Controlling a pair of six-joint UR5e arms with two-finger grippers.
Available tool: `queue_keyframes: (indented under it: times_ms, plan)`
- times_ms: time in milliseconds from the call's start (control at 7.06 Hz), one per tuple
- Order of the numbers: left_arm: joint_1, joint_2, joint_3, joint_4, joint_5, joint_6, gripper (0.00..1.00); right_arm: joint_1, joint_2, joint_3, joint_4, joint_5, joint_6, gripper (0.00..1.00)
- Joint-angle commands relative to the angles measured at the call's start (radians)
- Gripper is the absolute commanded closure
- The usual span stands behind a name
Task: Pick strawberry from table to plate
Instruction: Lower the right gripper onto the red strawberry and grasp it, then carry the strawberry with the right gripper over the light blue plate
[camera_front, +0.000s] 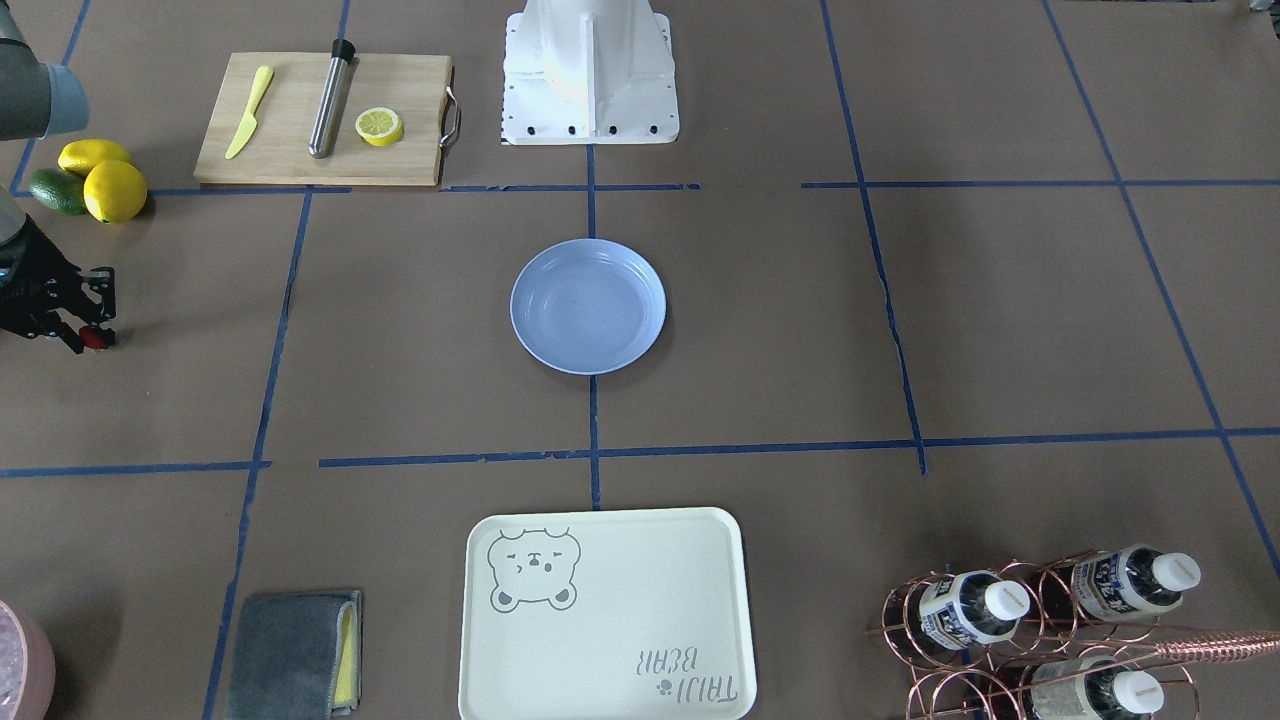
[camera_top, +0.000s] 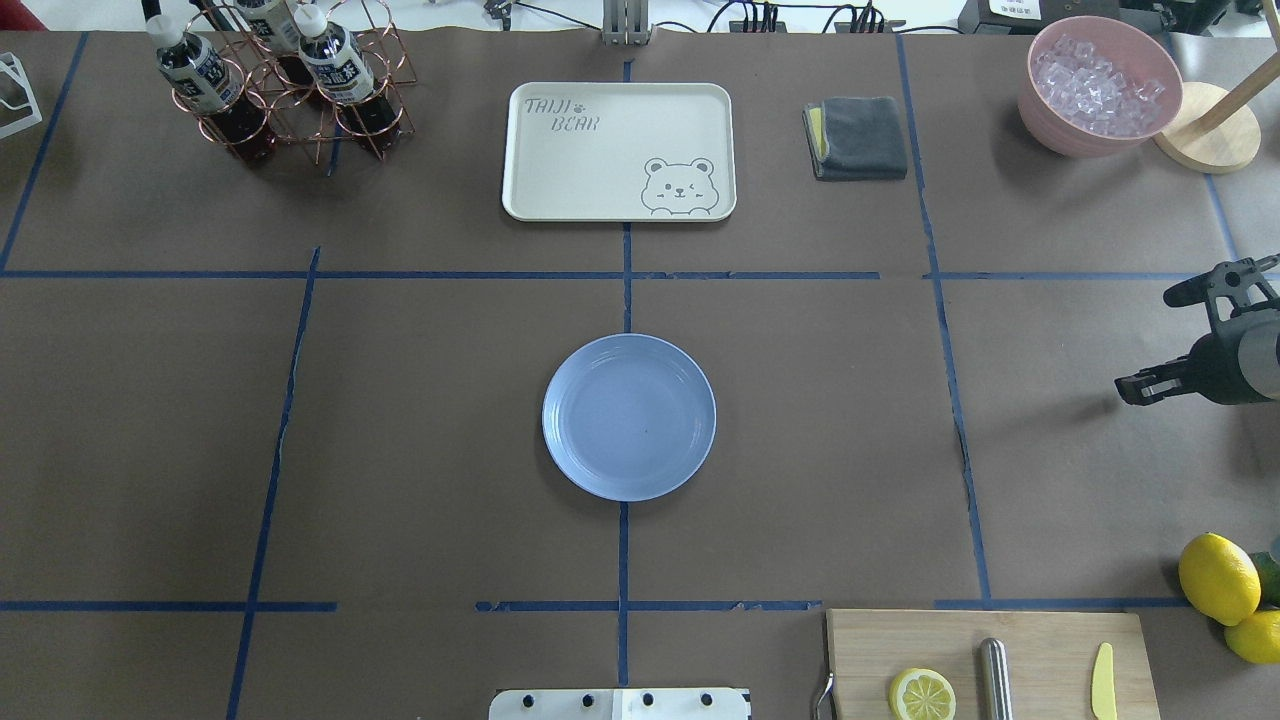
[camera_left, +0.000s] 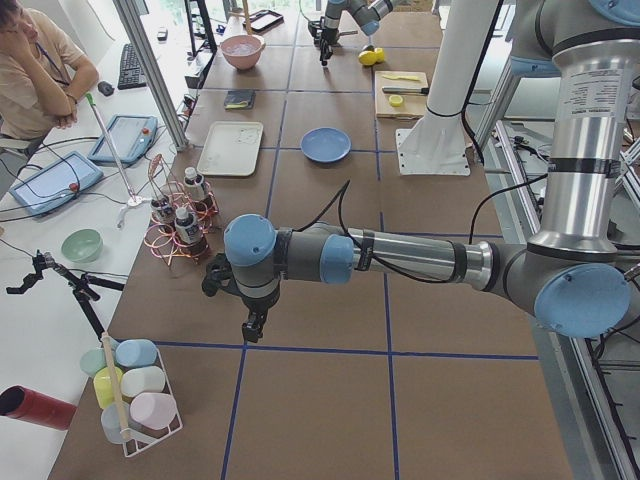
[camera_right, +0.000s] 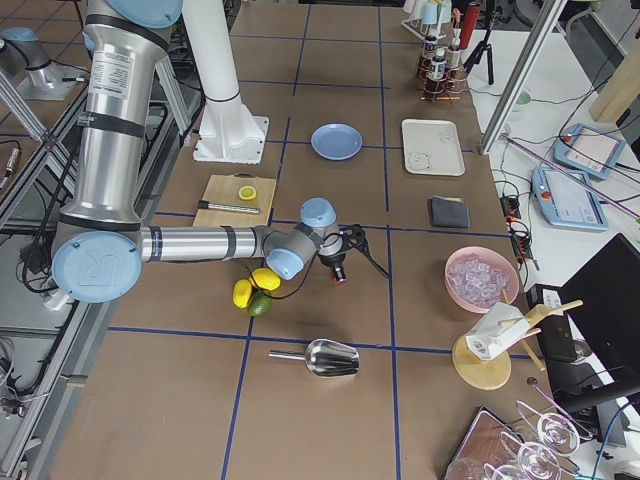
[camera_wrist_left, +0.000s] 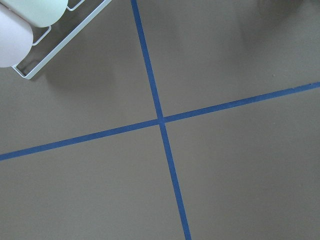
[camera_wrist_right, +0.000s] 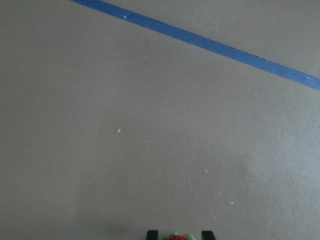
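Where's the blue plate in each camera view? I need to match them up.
Front-facing: plate at centre.
Overhead: plate at centre.
Exterior left: plate upper middle.
Exterior right: plate upper middle.
Left wrist: not in view.
Right wrist: not in view.
Shared landmark: cream tray, next to it in all four.

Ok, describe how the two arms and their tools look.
The left arm and right arm are silver tubes with grey joints and light-blue caps, each bearing a printed label. A black cable runs along the left one. The left tool and right tool are black.

Brown table (camera_front: 1000, 320) crossed by blue tape lines (camera_front: 760, 447), light-blue plate (camera_front: 588, 306), red strawberry (camera_wrist_right: 176, 237).
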Motion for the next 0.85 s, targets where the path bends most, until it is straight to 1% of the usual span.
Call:
queue_keyframes:
  times_ms: [0,142,425,566,708]
  plan:
    - [0.0,0.0,-0.002,0.0,0.001,0.003,0.0,-0.039,0.075,0.137,-0.119,0.005,0.122,1.0]
    - [0.0,0.0,-0.008,0.002,0.001,0.004,0.0,-0.076,0.214,0.202,-0.318,-0.001,0.186,1.0]
    - [0.0,-0.002,-0.009,0.002,0.003,0.006,0.0,-0.165,0.616,0.201,-0.722,-0.027,0.344,1.0]
    - [0.0,-0.002,-0.023,0.003,0.003,0.006,0.0,-0.228,0.767,0.178,-0.858,-0.103,0.419,1.0]
    - [0.0,-0.002,-0.028,0.005,0.001,0.006,0.0,-0.303,0.848,0.12,-0.869,-0.173,0.5,1.0]
